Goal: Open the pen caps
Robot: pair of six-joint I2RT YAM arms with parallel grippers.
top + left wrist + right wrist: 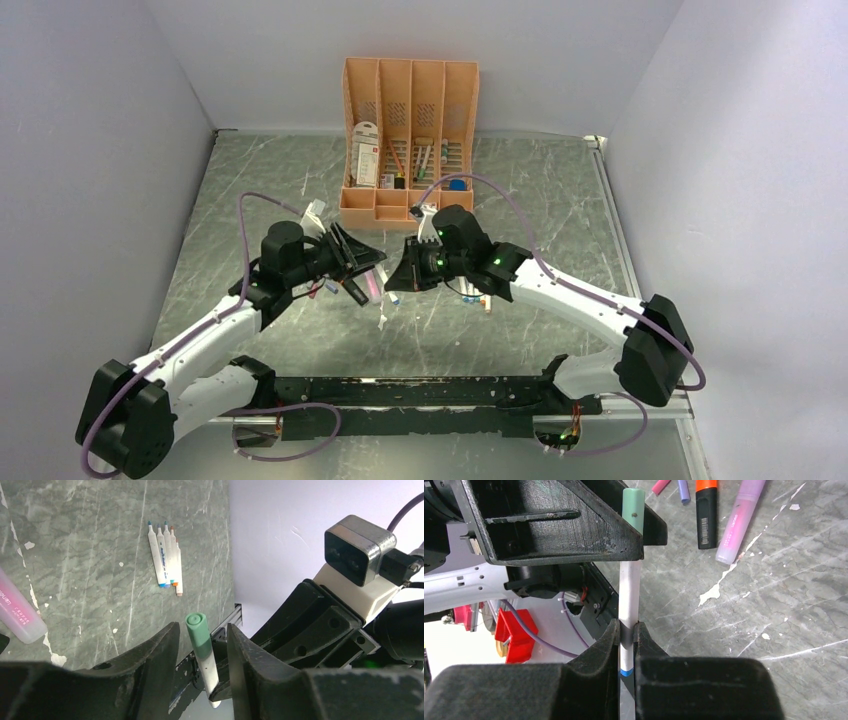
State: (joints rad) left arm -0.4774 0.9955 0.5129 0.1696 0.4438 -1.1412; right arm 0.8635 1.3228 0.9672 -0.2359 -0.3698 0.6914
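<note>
My right gripper (626,630) is shut on the barrel of a slim white marker (630,595) and holds it above the table. The marker's green cap (199,632) sits on its far end, also seen in the right wrist view (633,505). My left gripper (202,645) is open, its two jaws standing on either side of the green cap with a gap on each side. From above, the left gripper (365,265) and the right gripper (405,270) meet tip to tip over the middle of the table.
Several slim markers (165,555) lie side by side on the table. An orange-capped black highlighter (706,515), a pink highlighter (739,525) and loose pink (660,486) and blue (683,490) caps lie nearby. The peach desk organizer (410,130) stands at the back.
</note>
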